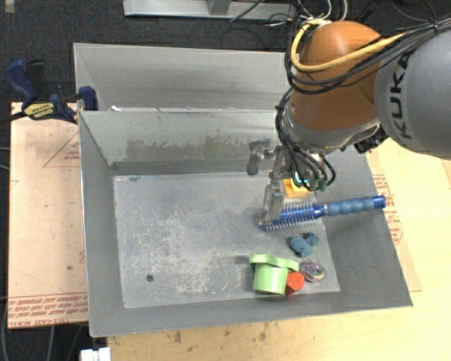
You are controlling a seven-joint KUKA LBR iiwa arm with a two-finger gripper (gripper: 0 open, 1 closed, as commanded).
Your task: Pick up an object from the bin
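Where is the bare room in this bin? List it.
Free: the bin floor from its left edge across to the green cup and the tool. Crowded: the right side, with blue brush, blue lump, red piece.

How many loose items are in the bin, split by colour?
Blue: 2, brush and small lump
Green: 1, cup
Red: 1, small piece
Yellow: 1, block, partly hidden under the wrist
Silvery: 1, round disc
Total: 6
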